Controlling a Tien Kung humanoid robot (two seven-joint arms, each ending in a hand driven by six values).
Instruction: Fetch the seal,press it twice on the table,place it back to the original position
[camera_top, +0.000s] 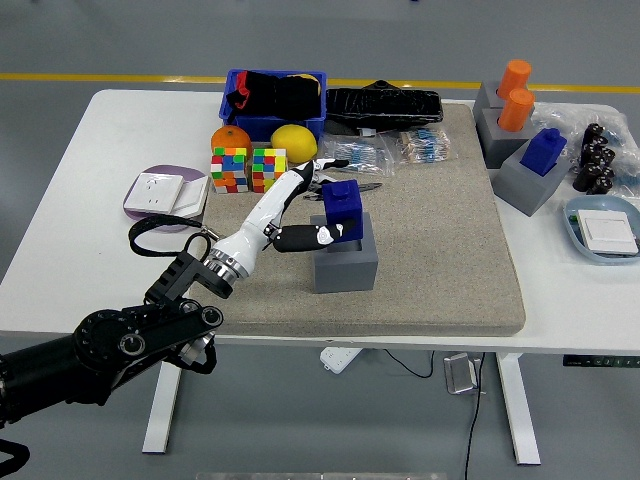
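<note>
My left hand (318, 212) is clasped around the blue seal (343, 208), white fingers (300, 181) over its far side and the dark thumb (308, 238) pressed along its near side. I hold the seal upright right over the square recess of the grey holder block (345, 262), its lower end at the block's top opening; I cannot tell whether it is already seated inside or just touching the rim. The block stands near the middle of the beige felt mat (440, 270) that covers much of the white table (100, 190). My left arm reaches in from the lower left corner, crossing the mat's near left part. Just beyond my hand lie a pen (368, 185) and two Rubik's cubes (249, 168) side by side, with an orange (229, 138) and a lemon (294, 142) behind them, in front of a blue bin (274, 100). To the left of the mat a white wall socket (160, 190) rests on a purple plate (140, 212). On the right side stand another blue seal in its grey holder (536, 170) and two orange seals (515, 95) in holders.
</note>
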